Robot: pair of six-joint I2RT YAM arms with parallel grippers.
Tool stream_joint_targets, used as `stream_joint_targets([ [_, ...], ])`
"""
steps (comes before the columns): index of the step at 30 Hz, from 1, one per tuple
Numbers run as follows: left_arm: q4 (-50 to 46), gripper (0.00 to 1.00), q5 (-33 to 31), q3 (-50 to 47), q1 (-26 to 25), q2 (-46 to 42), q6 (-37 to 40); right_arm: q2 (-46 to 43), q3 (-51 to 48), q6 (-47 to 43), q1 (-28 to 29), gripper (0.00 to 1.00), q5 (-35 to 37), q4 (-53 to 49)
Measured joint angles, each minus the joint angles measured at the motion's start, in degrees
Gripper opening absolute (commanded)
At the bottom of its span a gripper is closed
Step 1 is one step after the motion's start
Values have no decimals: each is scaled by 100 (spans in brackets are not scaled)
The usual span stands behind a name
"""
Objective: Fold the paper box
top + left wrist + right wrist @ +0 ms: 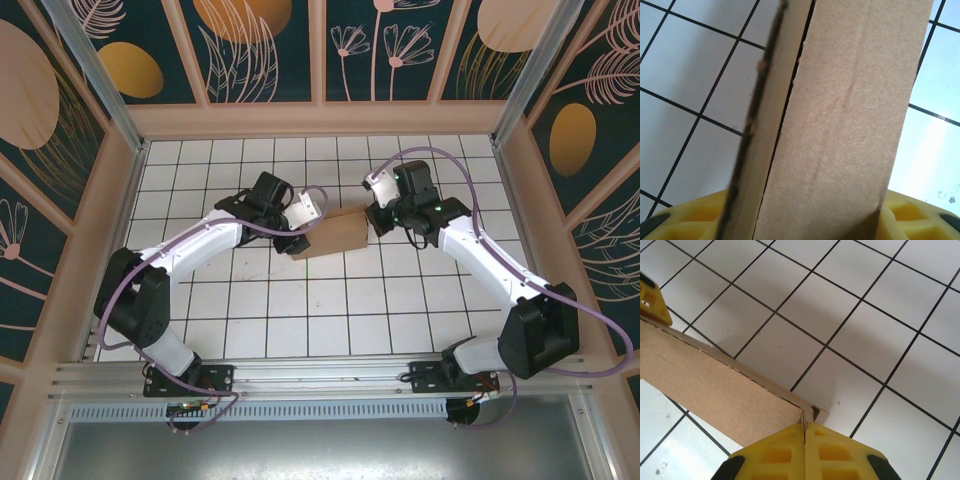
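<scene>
Item: the paper box [338, 234], lying just 12 o'clock of the counter's [300, 320] centre; I am clamping its 9 o'clock end in my left gripper [300, 238] and bracing its 3 o'clock corner with my closed right gripper [804, 440], apparently to steady the folding.

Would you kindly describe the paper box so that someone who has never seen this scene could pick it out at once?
Look at the white tiled table inside the floral-walled enclosure. Just beyond its middle, the left tool and the right tool flank the paper box. It is the one plain brown cardboard thing there, standing out against the white tiles.
</scene>
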Motion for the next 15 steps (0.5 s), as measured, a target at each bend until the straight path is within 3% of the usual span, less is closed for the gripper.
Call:
stream_joint_targets([
  [7,37,37,-2,76,-35,81,-92,31,0,960,2,0,186,223],
  [15,98,37,-24,146,-35,164,-133,210,2,2179,4,0,319,452],
])
